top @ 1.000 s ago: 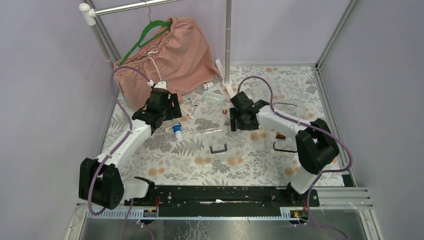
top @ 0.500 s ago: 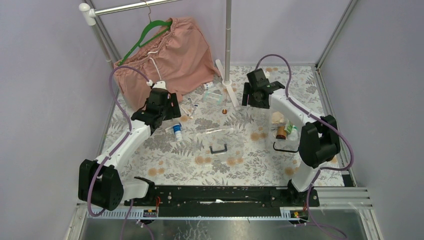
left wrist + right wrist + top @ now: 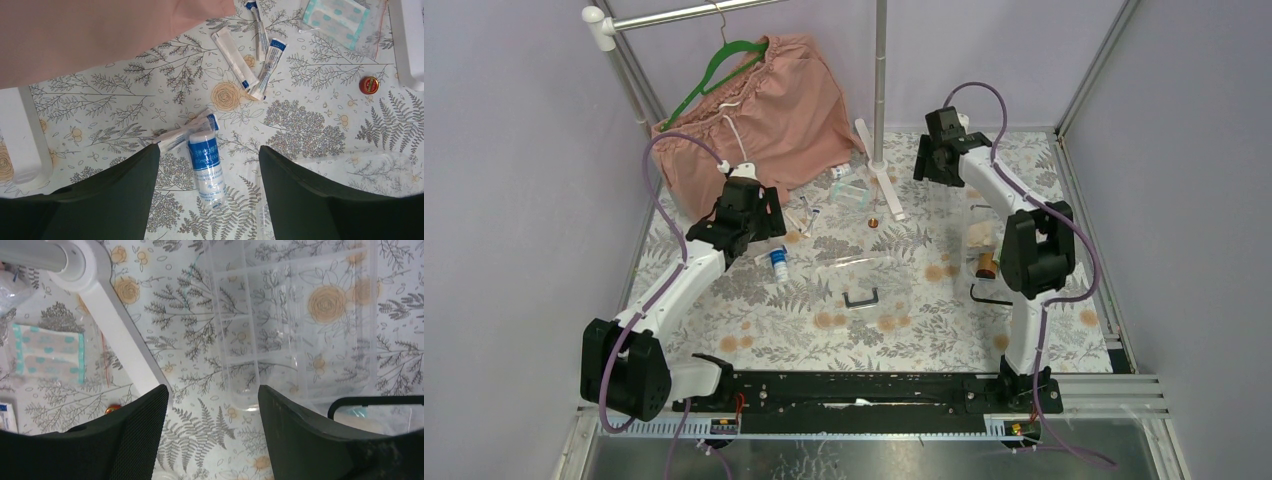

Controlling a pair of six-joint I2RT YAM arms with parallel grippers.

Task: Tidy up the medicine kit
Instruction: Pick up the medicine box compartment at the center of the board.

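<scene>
My left end effector (image 3: 209, 150) hangs released, fingers spread, straight above a blue-labelled bandage roll (image 3: 206, 167) lying on the floral worktop (image 3: 300, 125). Thin sachets (image 3: 235, 57) are scattered beyond the roll, near the pink shorts (image 3: 100, 30). My right end effector (image 3: 212, 390) is also released and grasps nothing, poised over one edge of the clear compartmented kit box (image 3: 300, 340), which sits at the worktop's far right beside the white stand foot (image 3: 125, 335).
</scene>
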